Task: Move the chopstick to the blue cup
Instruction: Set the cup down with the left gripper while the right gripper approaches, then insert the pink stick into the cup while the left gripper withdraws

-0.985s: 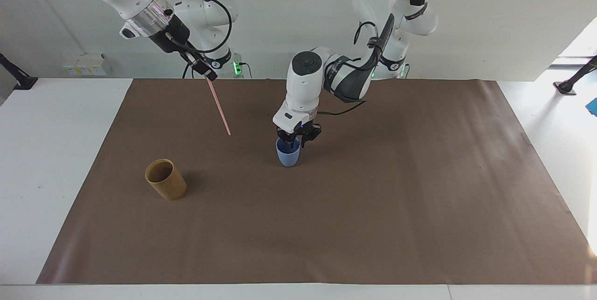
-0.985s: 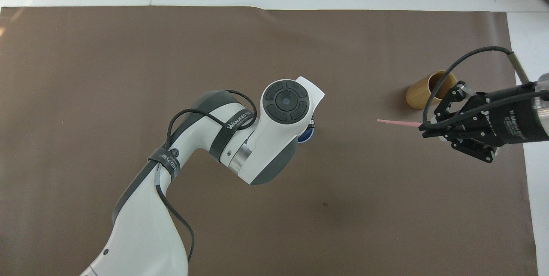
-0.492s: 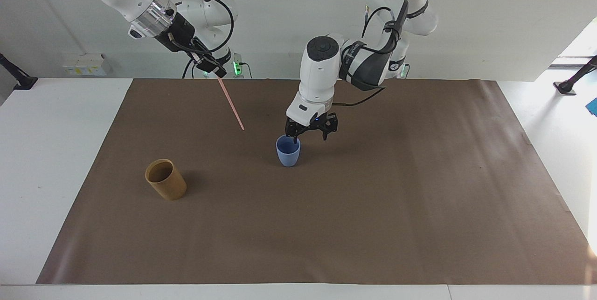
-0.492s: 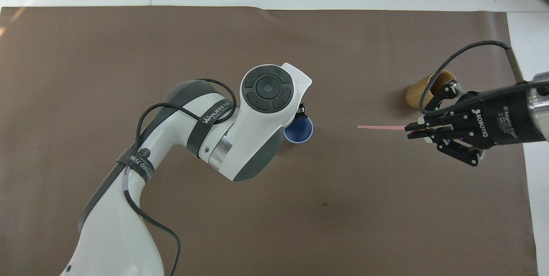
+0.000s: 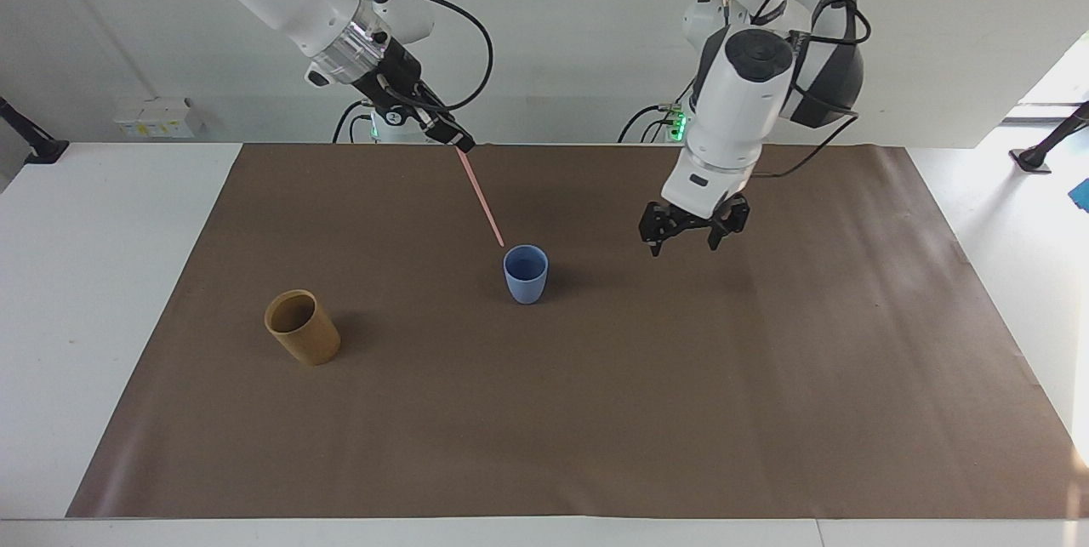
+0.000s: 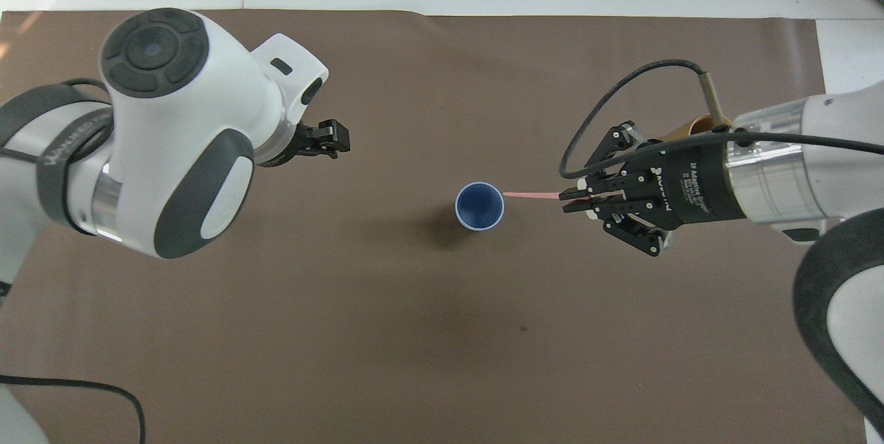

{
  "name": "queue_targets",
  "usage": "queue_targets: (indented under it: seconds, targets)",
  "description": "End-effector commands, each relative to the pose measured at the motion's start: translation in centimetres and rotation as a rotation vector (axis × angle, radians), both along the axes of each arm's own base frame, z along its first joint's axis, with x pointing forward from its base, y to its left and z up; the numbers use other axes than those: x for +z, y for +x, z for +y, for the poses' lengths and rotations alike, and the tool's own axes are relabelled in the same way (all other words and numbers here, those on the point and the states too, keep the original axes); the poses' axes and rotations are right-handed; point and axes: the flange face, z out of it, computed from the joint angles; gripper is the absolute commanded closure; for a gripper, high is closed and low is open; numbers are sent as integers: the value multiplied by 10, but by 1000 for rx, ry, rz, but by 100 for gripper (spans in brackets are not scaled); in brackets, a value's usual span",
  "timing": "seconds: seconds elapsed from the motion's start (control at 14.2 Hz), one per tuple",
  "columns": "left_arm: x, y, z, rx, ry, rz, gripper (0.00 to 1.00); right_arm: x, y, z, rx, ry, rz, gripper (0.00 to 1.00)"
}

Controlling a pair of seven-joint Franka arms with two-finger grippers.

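1. Carrying the chopstick point(image 5: 481, 196) over to the blue cup point(image 5: 526, 274) is the step in hand, I'd say. The right gripper point(image 5: 460, 143) is clamped tight on the stick's top end, and the stick hangs slanted with its lower tip just beside the cup's rim, on the side toward the right arm's end of the table, not yet inside.
2. The cup stands upright on the brown mat point(image 5: 766, 377), mouth open and nothing in it.
3. The left gripper point(image 5: 683, 242) hangs over the mat on the cup's other flank, toward the left arm's end, fingers spread wide, holding nothing. Looks like it's moving out of the way.
4. Next move, my guess: nudge the tip over the cup's mouth, tilt the stick more upright, lower it in, then let go. The slim stick could tip that light cup if it leans hard on the rim.
5. A tan cup point(image 5: 302, 326) sits well apart from the blue cup, toward the right arm's end.
6. Readable writing: "ROBOTIQ" on the right gripper's body in the overhead view; the strap lettering on the left arm I can't make out.
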Motion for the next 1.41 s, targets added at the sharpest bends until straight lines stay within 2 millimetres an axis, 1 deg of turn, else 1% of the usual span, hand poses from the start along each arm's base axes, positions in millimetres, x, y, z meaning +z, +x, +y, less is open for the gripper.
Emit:
queue_targets:
  seconds: [0.0, 0.07, 0.14, 0.21, 0.28, 0.42, 0.49, 0.63, 0.7, 0.77, 0.84, 0.91, 1.06, 1.13, 1.2, 1.34]
  targets:
    - [12, -14, 46, -92, 20, 43, 0, -27, 6, 16, -10, -22, 5, 100]
    - [17, -12, 68, -139, 23, 50, 0, -42, 1, 29, 12, -39, 10, 100]
    - [19, -11, 86, -170, 25, 69, 0, -54, -2, 33, 17, -50, 14, 100]
    - [23, -11, 102, -190, 25, 73, 0, -67, -3, 33, 14, -61, 25, 100]
    - [29, -10, 122, -207, 25, 69, 0, -79, -3, 33, 7, -67, 32, 100]
    - [39, -15, 151, -247, 25, 89, 0, -100, 0, 33, 13, -80, 45, 100]
    - [46, -18, 159, -258, 25, 86, 0, -107, 4, 34, 15, -85, 47, 100]
    - [62, -28, 167, -314, 25, 79, 0, -112, 12, 34, -16, -84, 15, 100]
    - [72, -32, 185, -320, 25, 76, 0, -111, 12, 34, -18, -82, 12, 81]
    - [84, -38, 189, -335, 25, 72, 0, -111, 14, 34, -18, -80, 11, 44]
    - [100, -45, 192, -332, 27, 63, 0, -108, 16, 35, -23, -79, 8, 22]
    - [107, -47, 193, -326, 28, 63, 0, -108, 18, 36, -16, -79, 2, 0]
    - [109, -45, 197, -315, 29, 48, 0, -104, 27, 37, -10, -81, -18, 0]
    - [109, -45, 197, -316, 29, 48, 0, -96, 32, 33, 2, -81, -47, 0]
    - [109, -47, 198, -315, 28, 58, 0, -89, 36, 27, 27, -78, -80, 0]
    - [118, -51, 202, -310, 32, 45, 0, -73, 42, 5, 76, -105, -157, 0]
